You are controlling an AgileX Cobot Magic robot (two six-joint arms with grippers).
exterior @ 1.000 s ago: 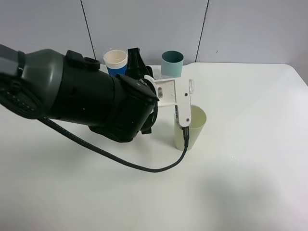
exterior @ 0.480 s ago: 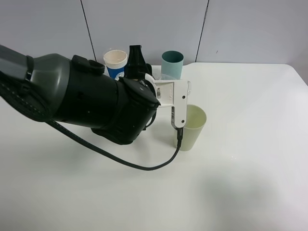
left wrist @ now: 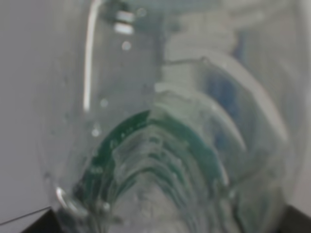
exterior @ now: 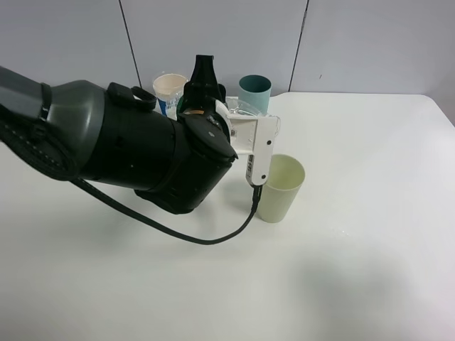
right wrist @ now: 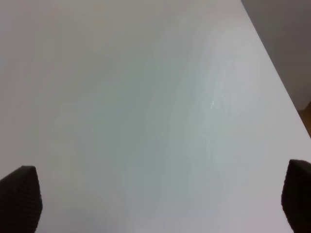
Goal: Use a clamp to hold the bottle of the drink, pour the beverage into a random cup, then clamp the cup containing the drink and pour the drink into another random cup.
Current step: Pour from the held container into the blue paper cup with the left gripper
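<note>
Left fingers seemingly clamp the clear bottle; right fingers spread apart.

Left arm gripping, right pincer spread.
The bulky dark left arm reaches in from the left toward the middle, one finger of the left pincer pointing up, closed around the bottle. The right pincer has its dark fingertips wide apart.

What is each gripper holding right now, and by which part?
The left gripper holds the bottle, which fills the left wrist view; the exact grip spot is hidden by the arm. The right gripper holds nothing, its jaws wide apart over the table.
</note>
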